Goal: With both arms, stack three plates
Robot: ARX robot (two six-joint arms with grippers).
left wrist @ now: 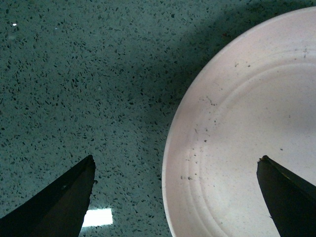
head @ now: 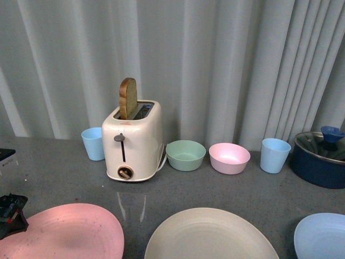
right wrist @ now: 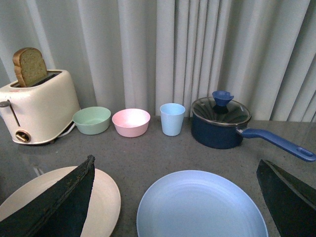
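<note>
Three plates lie in a row along the near edge of the grey counter: a pink plate (head: pixel 64 232) at the left, a cream-beige plate (head: pixel 210 237) in the middle and a light blue plate (head: pixel 322 234) at the right. My left gripper (left wrist: pixel 175 170) hovers open over the pink plate's (left wrist: pixel 247 128) rim, one finger above the plate and one above the bare counter. My right gripper (right wrist: pixel 175 170) is open, held above and in front of the blue plate (right wrist: pixel 200 207), with the beige plate (right wrist: pixel 106 197) beside one finger. Only a bit of the left arm (head: pixel 11 211) shows in the front view.
At the back stand a cream toaster (head: pixel 133 140) with a bread slice, a blue cup (head: pixel 94 143), a green bowl (head: pixel 186 155), a pink bowl (head: pixel 229 157), another blue cup (head: pixel 275 155) and a dark blue lidded pot (head: pixel 321 156) with a long handle (right wrist: pixel 279 142). A curtain hangs behind.
</note>
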